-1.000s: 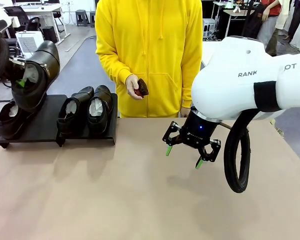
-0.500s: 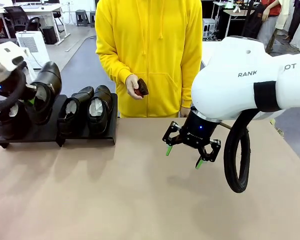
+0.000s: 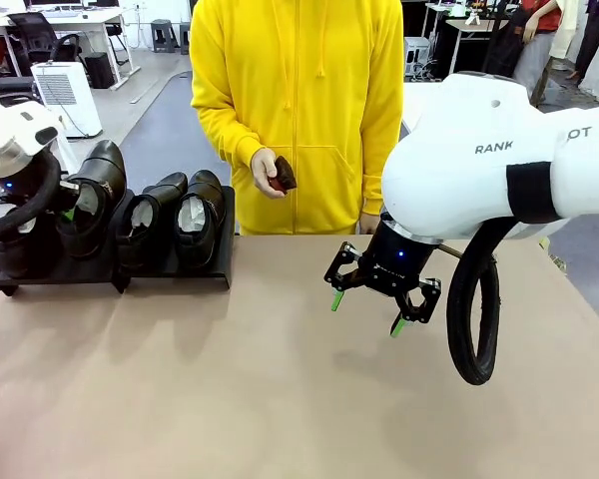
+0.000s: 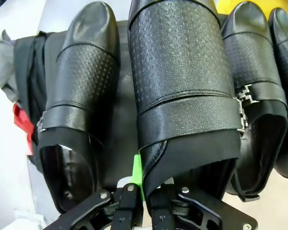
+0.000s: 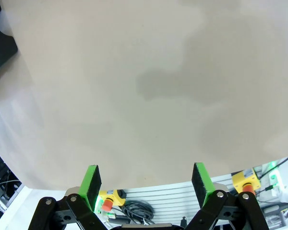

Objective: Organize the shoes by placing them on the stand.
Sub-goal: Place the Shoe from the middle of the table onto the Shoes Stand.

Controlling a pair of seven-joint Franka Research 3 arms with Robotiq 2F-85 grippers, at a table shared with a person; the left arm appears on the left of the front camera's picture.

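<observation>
- Left gripper (image 4: 143, 189) clamped on rear collar of one shoe (image 3: 88, 198), held at the stand (image 3: 90, 257).
- Three other shoes (image 3: 197, 218) sit on stand.
- Right gripper (image 3: 370, 303) spread wide, empty, above table (image 3: 280, 389).

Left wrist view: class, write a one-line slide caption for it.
Left gripper, jaws shut on a glossy black leather shoe, lowering it between neighbours onto the flat black stand.

A lab: desks (image 3: 75, 20), office chairs (image 3: 40, 35) behind.
</observation>
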